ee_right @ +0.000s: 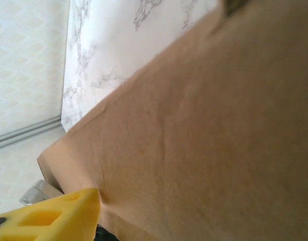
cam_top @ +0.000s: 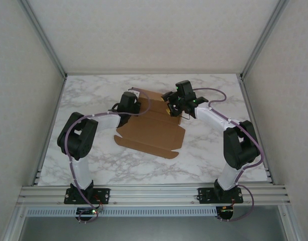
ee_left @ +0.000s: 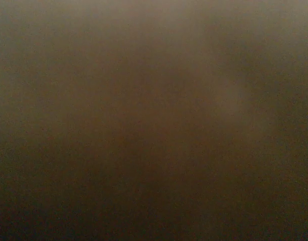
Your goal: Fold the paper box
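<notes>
The paper box (cam_top: 150, 134) is a brown cardboard sheet lying partly folded mid-table, with its far flaps raised. My left gripper (cam_top: 130, 104) sits low over the box's far left part. In the left wrist view the lens is pressed into dark brown blur, so its jaws are hidden. My right gripper (cam_top: 174, 105) is at the raised far right flap. In the right wrist view that flap (ee_right: 204, 130) stands across the jaws, and one yellow finger (ee_right: 58, 216) at the lower left touches it and dents it slightly. The other finger is hidden behind the cardboard.
The marble table (cam_top: 94, 165) has bare room in front of the box and on both sides. Aluminium frame posts and pale walls enclose it, and a rail (cam_top: 154, 193) carries both arm bases at the near edge.
</notes>
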Tool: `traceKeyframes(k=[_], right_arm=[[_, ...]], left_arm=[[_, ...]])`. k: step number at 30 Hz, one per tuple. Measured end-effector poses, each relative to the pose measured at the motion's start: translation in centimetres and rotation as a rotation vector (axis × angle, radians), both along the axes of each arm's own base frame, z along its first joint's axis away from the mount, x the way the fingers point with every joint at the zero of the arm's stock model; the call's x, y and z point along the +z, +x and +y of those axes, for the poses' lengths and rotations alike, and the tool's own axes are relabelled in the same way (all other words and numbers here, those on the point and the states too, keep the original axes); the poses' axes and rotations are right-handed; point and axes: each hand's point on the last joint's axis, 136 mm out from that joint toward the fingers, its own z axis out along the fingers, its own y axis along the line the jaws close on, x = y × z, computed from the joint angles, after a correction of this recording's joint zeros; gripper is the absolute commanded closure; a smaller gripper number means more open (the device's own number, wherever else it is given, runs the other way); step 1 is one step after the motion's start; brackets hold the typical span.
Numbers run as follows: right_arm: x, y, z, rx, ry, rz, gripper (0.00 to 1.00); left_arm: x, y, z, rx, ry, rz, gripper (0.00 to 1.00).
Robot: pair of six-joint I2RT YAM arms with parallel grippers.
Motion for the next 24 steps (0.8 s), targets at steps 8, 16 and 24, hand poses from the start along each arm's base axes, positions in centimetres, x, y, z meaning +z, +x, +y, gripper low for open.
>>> traceKeyframes(k=[8,16,24], right_arm=[[-0.1,0.0,-0.1,0.017,-0.019,-0.017,0.41],[-0.1,0.1,-0.1,0.03,-0.031,-0.032,0.39],[-0.4,-0.1,-0.1,0.058,-0.047,-0.049,0.38]], left_arm=[[1.7,-2.7,-0.1,-0.044,-0.075,-0.002,0.41],[5.5,-4.1,-0.3,-0.069,-0.155,-0.056,0.44],[16.8,-6.4,1.8,-0.053,-0.285,-0.252,0.46]])
